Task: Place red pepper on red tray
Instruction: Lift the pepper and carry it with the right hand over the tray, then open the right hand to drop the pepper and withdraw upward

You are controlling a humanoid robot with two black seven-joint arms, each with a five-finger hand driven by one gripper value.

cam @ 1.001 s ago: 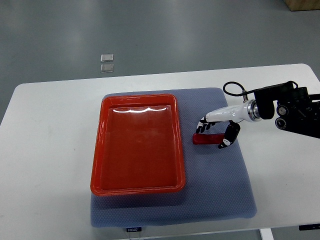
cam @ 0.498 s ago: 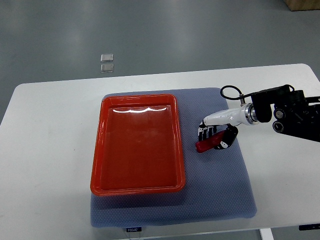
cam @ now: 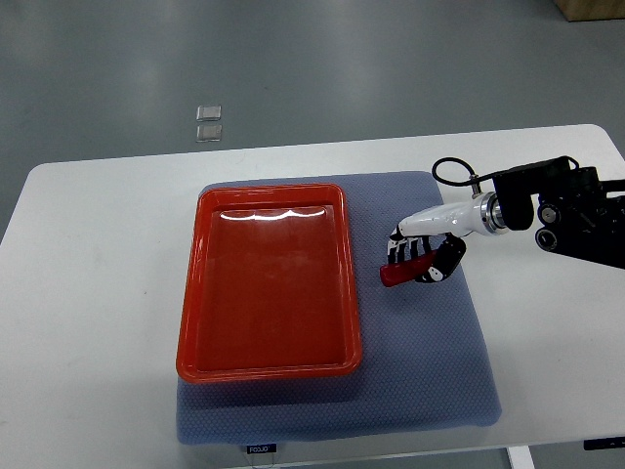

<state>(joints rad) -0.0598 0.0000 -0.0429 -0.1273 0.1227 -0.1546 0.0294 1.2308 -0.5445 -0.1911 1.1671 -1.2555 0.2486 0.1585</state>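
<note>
A small red pepper (cam: 393,274) is held just right of the red tray (cam: 269,281), over the blue-grey mat (cam: 430,342). My right hand (cam: 418,261) reaches in from the right edge and its fingers are curled around the pepper; only the pepper's left end shows past them. The tray lies flat on the mat's left half and holds nothing. The left arm does not show.
The mat lies on a white table (cam: 98,293). Two small clear squares (cam: 208,122) lie on the grey floor beyond the table's far edge. My right forearm (cam: 566,210) is black and bulky above the table's right side.
The right hand's fingers closed around the pepper, which lay flat on the mat a second ago. Hand and pepper have since moved slightly up in the picture.
</note>
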